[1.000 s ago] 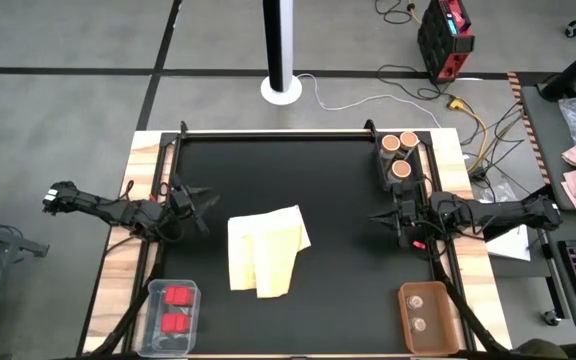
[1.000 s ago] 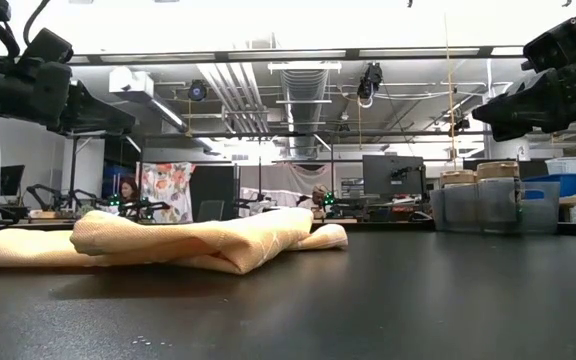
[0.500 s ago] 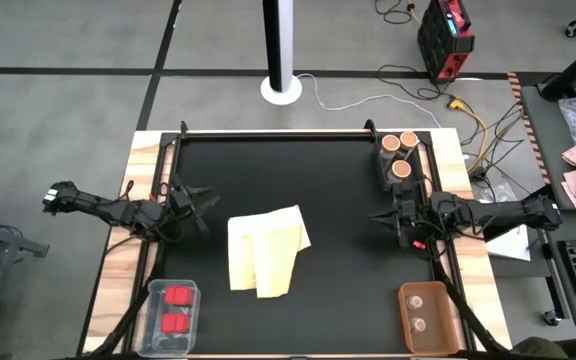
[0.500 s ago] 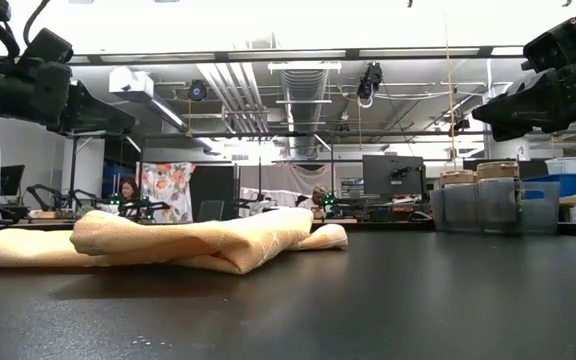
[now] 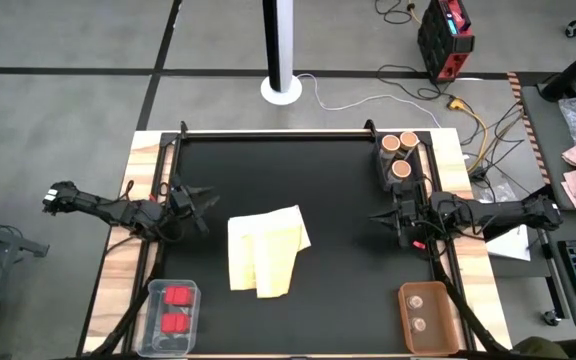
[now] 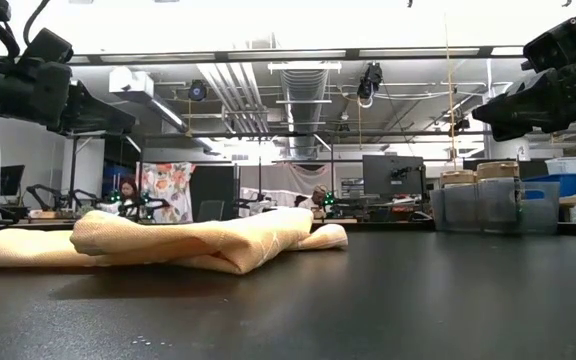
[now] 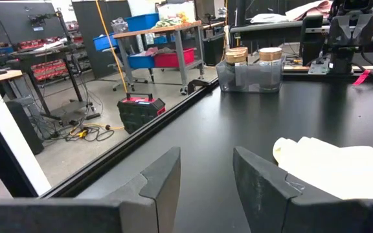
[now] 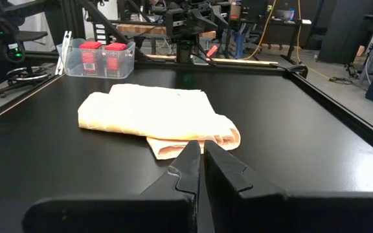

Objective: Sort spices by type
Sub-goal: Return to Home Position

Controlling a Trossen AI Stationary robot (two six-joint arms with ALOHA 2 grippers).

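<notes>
Three short round jars with tan tops (image 5: 398, 155) stand in a clear bin at the table's far right corner; they also show in the low view (image 6: 478, 176). Two red blocky containers (image 5: 176, 308) sit in a clear bin at the near left. Two tiny pale round ones (image 5: 420, 310) lie in a brown tray at the near right. My left gripper (image 7: 206, 171) hovers open at the table's left edge, level, with nothing between its fingers. My right gripper (image 8: 201, 156) hovers shut at the right edge, empty, pointing toward the cloth.
A folded yellow cloth (image 5: 266, 250) lies flat in the middle of the black table (image 5: 298, 170), between the two grippers. Black rails run along the table's sides. A white pole (image 5: 280, 45) stands on the floor beyond the far edge.
</notes>
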